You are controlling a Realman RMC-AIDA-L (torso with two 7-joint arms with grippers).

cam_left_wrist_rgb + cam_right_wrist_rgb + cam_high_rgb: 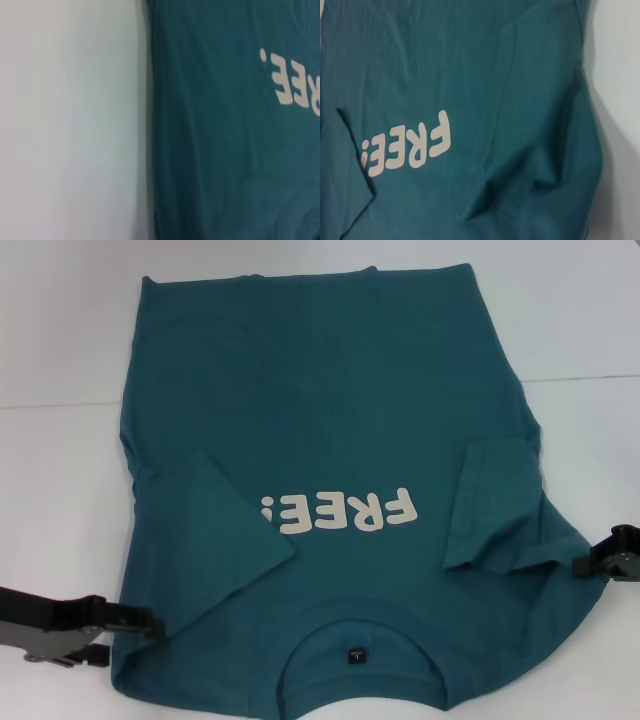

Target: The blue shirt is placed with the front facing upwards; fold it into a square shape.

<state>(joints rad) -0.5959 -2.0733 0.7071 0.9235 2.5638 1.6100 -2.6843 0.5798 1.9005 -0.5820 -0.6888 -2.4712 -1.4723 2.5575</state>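
Note:
The blue shirt (320, 420) lies flat, front up, with its neckline (355, 640) nearest me and its hem at the far side. Cream "FREE!" lettering (340, 512) reads upside down from here. Both short sleeves are folded inward onto the chest: one (215, 530) on my left, one (495, 505) on my right. My left gripper (150, 621) sits low at the shirt's left shoulder edge. My right gripper (590, 563) is at the right shoulder edge. The wrist views show only shirt cloth (225, 150) (470, 65), lettering and bare table, no grippers.
The shirt rests on a white table (60, 360) that extends beyond the cloth to the left, right and far side. Bare table (70, 120) also fills half of the left wrist view. A small dark label (354, 655) sits inside the collar.

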